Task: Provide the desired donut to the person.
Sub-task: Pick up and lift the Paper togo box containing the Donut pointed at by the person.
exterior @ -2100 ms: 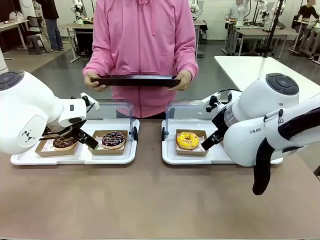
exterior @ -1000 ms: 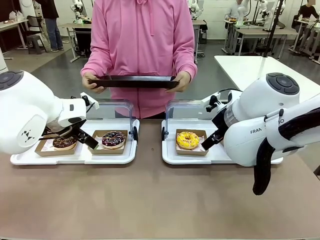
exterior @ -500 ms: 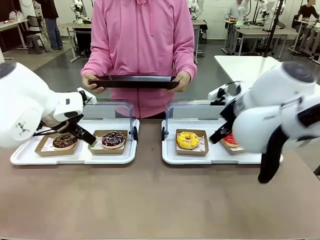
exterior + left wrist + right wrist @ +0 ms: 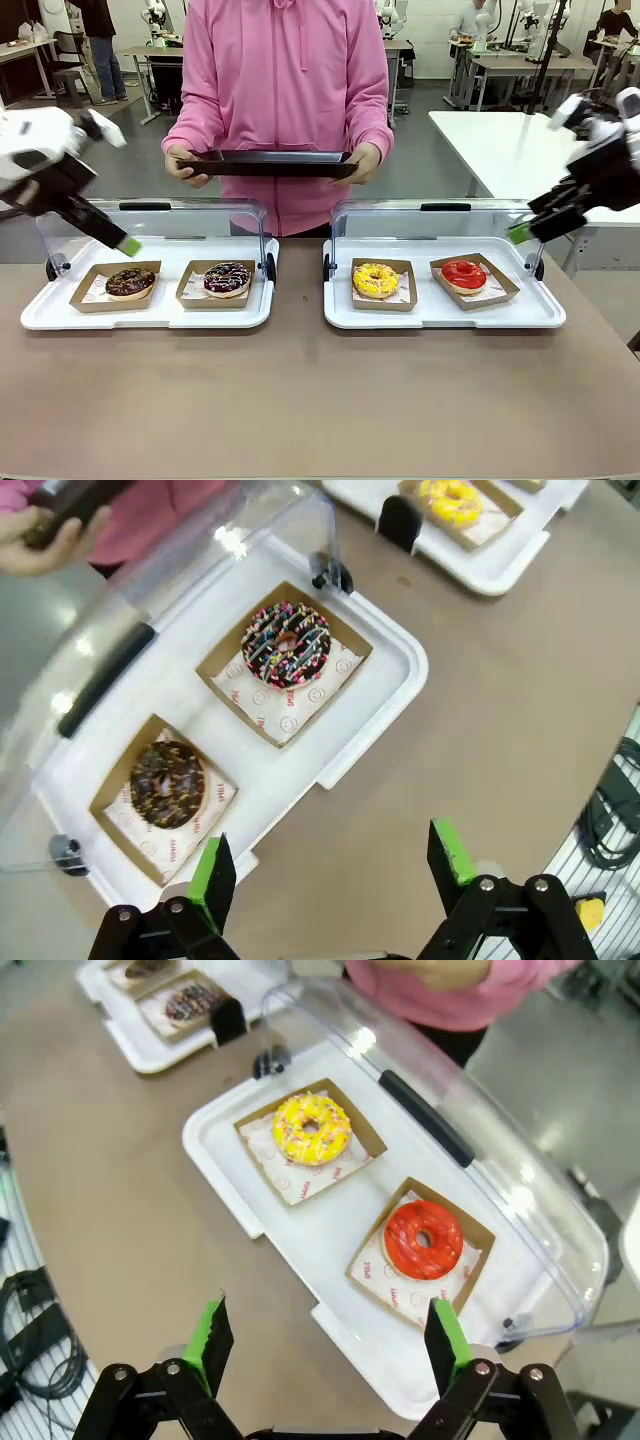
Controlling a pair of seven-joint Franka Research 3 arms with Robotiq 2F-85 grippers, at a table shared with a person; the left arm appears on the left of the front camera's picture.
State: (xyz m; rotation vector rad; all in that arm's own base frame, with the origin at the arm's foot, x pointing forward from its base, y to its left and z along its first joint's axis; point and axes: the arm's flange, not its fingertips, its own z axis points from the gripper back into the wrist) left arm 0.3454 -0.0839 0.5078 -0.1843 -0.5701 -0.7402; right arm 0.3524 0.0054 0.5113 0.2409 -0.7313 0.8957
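Front view: person (image 4: 285, 80) held black tray (image 4: 268, 162) out, presumably to receive a donut. Yellow donut (image 4: 375, 279), red donut (image 4: 464, 274), chocolate donut (image 4: 129, 282) and sprinkled donut (image 4: 227, 278) lay untouched in white trays (image 4: 150, 322). Left gripper (image 4: 335, 870) and right gripper (image 4: 325, 1345) hung above, spread, empty.

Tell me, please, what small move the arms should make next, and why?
Probably keep drawing both arms up and outward, away from the trays. Both hands grip the black tray, pointing at none of the four donuts. The left fingers and right fingers hang open and empty over the white trays with lids raised, so either could descend once a choice is shown.
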